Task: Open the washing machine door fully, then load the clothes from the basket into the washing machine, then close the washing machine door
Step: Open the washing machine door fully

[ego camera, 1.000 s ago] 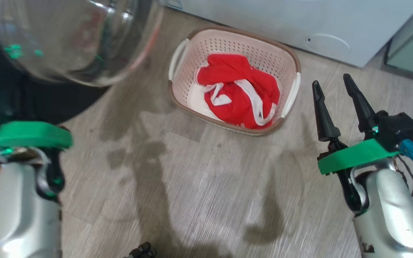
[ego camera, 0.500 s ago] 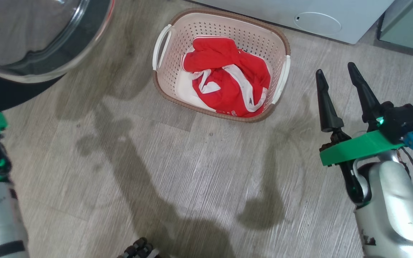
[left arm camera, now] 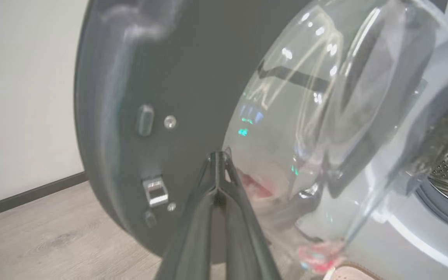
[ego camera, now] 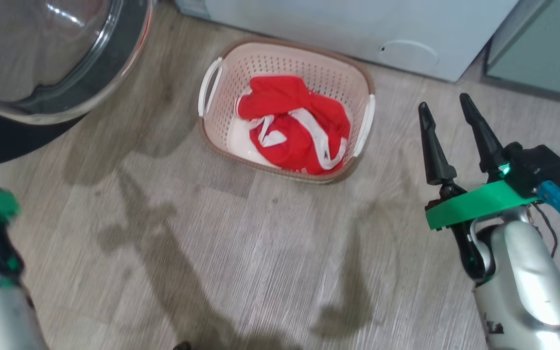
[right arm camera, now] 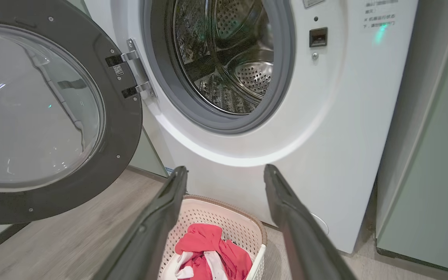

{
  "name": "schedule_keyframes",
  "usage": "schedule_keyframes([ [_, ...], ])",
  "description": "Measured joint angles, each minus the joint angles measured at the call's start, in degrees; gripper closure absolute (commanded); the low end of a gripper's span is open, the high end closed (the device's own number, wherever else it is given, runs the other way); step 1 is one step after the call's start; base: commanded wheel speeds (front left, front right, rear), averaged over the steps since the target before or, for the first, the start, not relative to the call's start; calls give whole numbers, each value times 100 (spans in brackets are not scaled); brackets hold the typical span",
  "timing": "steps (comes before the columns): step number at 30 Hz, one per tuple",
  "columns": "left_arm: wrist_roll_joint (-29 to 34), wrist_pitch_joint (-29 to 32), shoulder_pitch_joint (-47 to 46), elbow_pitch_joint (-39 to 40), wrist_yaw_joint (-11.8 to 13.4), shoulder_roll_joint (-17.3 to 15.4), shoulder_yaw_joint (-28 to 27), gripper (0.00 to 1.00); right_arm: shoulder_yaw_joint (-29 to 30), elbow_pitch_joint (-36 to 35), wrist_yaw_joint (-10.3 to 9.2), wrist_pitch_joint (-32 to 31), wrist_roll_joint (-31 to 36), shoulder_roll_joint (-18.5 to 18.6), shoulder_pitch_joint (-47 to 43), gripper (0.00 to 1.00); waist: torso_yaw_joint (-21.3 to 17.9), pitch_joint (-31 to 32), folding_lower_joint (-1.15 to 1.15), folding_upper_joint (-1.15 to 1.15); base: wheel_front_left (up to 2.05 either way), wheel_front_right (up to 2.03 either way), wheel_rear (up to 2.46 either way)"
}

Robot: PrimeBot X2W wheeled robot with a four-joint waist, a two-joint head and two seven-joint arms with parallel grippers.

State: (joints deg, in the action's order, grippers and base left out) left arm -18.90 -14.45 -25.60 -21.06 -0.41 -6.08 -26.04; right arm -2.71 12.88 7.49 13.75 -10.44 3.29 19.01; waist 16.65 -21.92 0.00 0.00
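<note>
Red clothes (ego camera: 293, 133) bundled inside cream basket (ego camera: 280, 63), not yet loaded. Washing machine door (right arm camera: 119, 128) swung wide, left of basket; washing machine (right arm camera: 325, 116) right behind basket. Step in hand, as judged: loading. Right gripper (ego camera: 443, 100) spread, right of basket, apart from it; next, a reach over basket by left gripper. Left gripper (left arm camera: 217, 155) pressed together, empty, left of basket near door glass. Against a second ago: head camera turned, bundle unchanged.

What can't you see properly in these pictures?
- Floor of the basket: head view, mostly covered by the clothes.
- Writing on the washing machine: right wrist view, too small to read and cut by the top edge.
- Whole washing machine door: head view, cut off by the top and left edges.
- How many clothes there are: bundled together, cannot tell.
</note>
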Motion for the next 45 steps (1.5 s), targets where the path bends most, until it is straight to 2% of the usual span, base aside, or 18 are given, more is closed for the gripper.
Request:
schedule_keyframes([
  [3, 178, 0, 582, 464, -46, 229, 24, 100, -21, 55, 0, 36, -70, 0, -54, 0, -53, 173, 0, 0, 0, 0, 0],
  [7, 233, 0, 1241, 965, -102, 360, 287, 100, -37, 158, 0, 49, -170, 0, -271, 0, -136, 424, 0, 0, 0, 0, 0],
  [8, 232, 0, 1391, 1082, -101, 385, 405, 78, -32, 175, 0, 60, -192, 0, -330, 0, -161, 484, 0, 0, 0, 0, 0],
  [9, 230, 2, 1539, 1201, -101, 407, 534, 64, -24, 198, 0, 65, -209, 0, -377, 0, -187, 542, 0, 0, 0, 0, 0],
  [10, 204, 14, 1667, 1307, -101, 419, 657, 42, -9, 210, 0, 67, -225, -1, -417, 0, -215, 595, 0, 0, 0, 0, 0],
  [11, 172, 34, 1779, 1415, -99, 421, 779, 4, 4, 220, 0, 70, -224, -1, -455, 0, -243, 645, 0, 0, 0, 0, 0],
  [12, 166, 36, 1880, 1532, -98, 422, 901, 0, 20, 229, 0, 70, -225, -1, -488, 0, -275, 693, 0, 0, 0, 0, 0],
  [19, 149, 153, 2234, 2123, -101, 414, 1747, 0, 68, 207, 0, 71, -268, -3, -661, 0, -624, 906, 0, 0, 0, 0, 0],
  [30, 695, 400, 2356, 2120, -322, 192, 2518, 0, 112, 64, 0, 71, -296, -8, -944, 0, -1371, 1179, 0, 0, 0, 0, 0],
  [38, 846, 441, 2360, 2078, -287, 181, 2680, 0, 81, 5, 0, 71, -263, -10, -1070, 0, -1869, 1323, 0, 0, 0, 0, 0],
  [45, 846, 464, 2507, 2052, -233, 164, 2686, 0, 103, -125, 0, 71, -264, -12, -1273, 0, -2127, 1486, 0, 0, 0, 0, 0],
])
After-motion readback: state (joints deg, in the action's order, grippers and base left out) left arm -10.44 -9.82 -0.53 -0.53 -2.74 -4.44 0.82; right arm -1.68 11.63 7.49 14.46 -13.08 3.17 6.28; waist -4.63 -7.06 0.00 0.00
